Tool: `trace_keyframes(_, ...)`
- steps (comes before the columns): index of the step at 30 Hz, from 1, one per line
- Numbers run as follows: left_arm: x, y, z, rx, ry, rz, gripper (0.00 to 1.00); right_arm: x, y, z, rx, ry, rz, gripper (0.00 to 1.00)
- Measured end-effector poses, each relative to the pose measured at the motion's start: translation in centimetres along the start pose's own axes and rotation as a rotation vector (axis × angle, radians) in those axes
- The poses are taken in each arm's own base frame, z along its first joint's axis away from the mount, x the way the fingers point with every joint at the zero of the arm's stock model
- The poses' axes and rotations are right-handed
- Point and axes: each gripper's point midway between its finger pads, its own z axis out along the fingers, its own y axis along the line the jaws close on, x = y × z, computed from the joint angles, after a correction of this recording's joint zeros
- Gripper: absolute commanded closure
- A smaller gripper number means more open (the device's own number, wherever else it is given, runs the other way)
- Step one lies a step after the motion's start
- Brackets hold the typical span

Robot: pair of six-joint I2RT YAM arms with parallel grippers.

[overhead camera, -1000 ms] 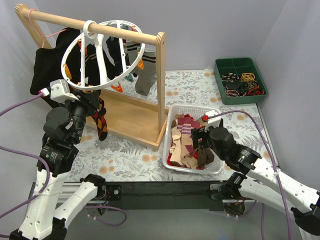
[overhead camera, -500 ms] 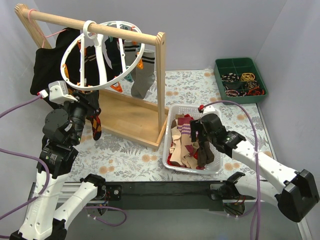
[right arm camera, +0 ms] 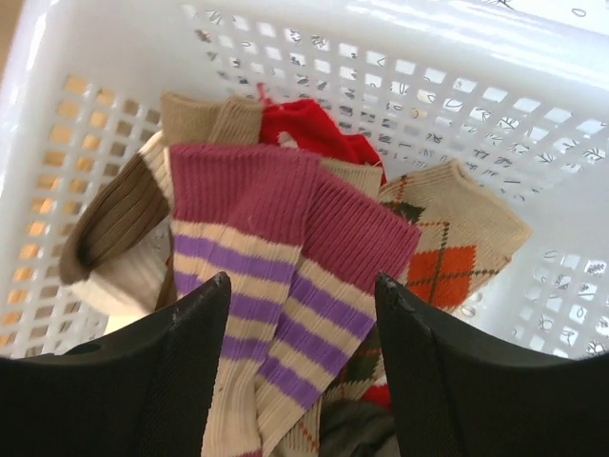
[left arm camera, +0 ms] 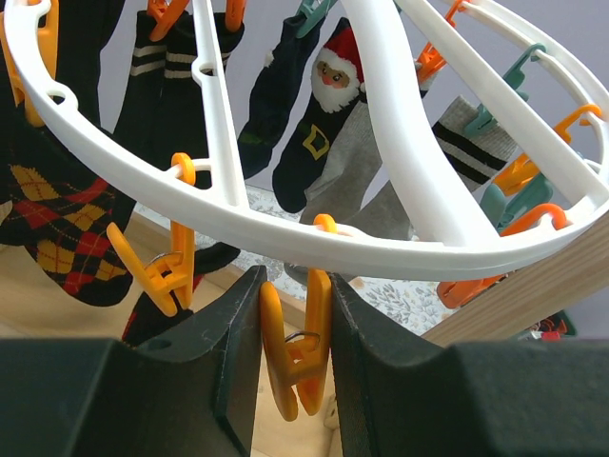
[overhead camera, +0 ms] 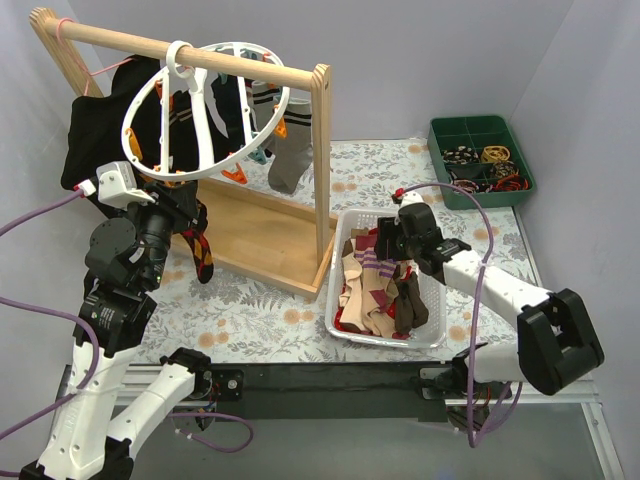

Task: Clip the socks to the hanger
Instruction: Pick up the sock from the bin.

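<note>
The socks (overhead camera: 375,295) lay heaped in a white plastic laundry basket (overhead camera: 384,341) on the flower-printed table cover (overhead camera: 260,305), to the right of the wooden rail stand (overhead camera: 255,66). In the right wrist view, a maroon pair with purple stripes (right arm camera: 276,248) lay on top. A tan sock with an orange diamond (right arm camera: 447,248) lay to its right, a red one (right arm camera: 314,129) behind it and a brown ribbed one (right arm camera: 119,238) at its left, all inside the perforated wall of the basket (right arm camera: 400,57). The right gripper (overhead camera: 385,243) hung over the far end of the basket. Its two black fingers (right arm camera: 181,381) were spread wide above the maroon pair and grasped nothing. The hanger (overhead camera: 127,125) hung tilted by its hook from the rail. Several socks were already pinned under it, among them a dark one with a Santa face (left arm camera: 328,95) and a grey one with dark stripes (overhead camera: 290,160). A large black garment (overhead camera: 95,130) hung behind the ring at the left end of the rail. The left gripper (overhead camera: 180,205) was raised under the near edge of the ring. In its wrist view the jaws were clenched on an orange clothespin (left arm camera: 290,367) hanging from the white ring (left arm camera: 409,181), with a finger pressed to each side of the pin. A second orange pin (left arm camera: 166,271) hung free just to the left. A dark argyle sock (overhead camera: 200,250) hung beside the left gripper. A green compartment tray (overhead camera: 480,160) of small items sat at the far right of the table.
</note>
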Motion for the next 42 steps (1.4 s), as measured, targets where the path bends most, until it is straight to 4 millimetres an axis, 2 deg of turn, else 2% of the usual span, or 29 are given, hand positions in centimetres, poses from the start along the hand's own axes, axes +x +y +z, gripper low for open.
trace_keyframes(5, 0.2, 0.0, 0.1, -0.002, 0.006, 0.002, 0.87, -0.5, -0.3, 2.4, -0.031, 0.016, 0.039, 0.36)
trace_keyframes(10, 0.3, 0.1, 0.1, -0.004, 0.01, 0.004, 0.87, -0.7, 1.4, 4.0, -0.118, 0.043, 0.023, 0.46)
trace_keyframes(13, 0.2, 0.0, 0.1, -0.003, 0.012, 0.005, 0.87, -0.7, 2.4, 4.1, -0.177, 0.055, 0.014, 0.55)
trace_keyframes(16, 0.1, 0.0, 0.0, -0.001, 0.013, 0.005, 0.87, -0.5, 3.2, 3.9, -0.229, 0.068, 0.006, 0.58)
trace_keyframes(19, -0.1, -0.1, -0.1, 0.0, 0.013, 0.004, 0.87, -0.5, 3.8, 3.7, -0.266, 0.071, 0.0, 0.72)
trace_keyframes(25, -0.1, -0.2, -0.1, 0.002, 0.018, 0.005, 0.87, -0.7, 4.2, 3.4, -0.288, 0.064, -0.008, 0.72)
trace_keyframes(30, 0.0, -0.2, -0.1, 0.004, 0.022, 0.005, 0.87, -0.3, 3.9, 3.9, -0.28, 0.074, -0.028, 0.99)
trace_keyframes(33, 0.0, -0.2, -0.2, 0.004, 0.023, 0.004, 0.87, -0.1, 3.8, 3.9, -0.279, 0.076, -0.051, 0.99)
trace_keyframes(35, -0.1, -0.3, -0.2, 0.006, 0.024, 0.003, 0.87, -0.6, 3.8, 3.3, -0.285, 0.057, -0.07, 0.99)
trace_keyframes(37, -0.2, -0.3, -0.2, 0.008, 0.022, 0.002, 0.87, -1.5, 4.0, 1.7, -0.298, 0.017, -0.1, 0.99)
trace_keyframes(42, -0.1, -0.4, -0.3, 0.012, 0.026, 0.002, 0.87, -5.9, 5.8, -4.8, -0.381, -0.184, -0.213, 0.99)
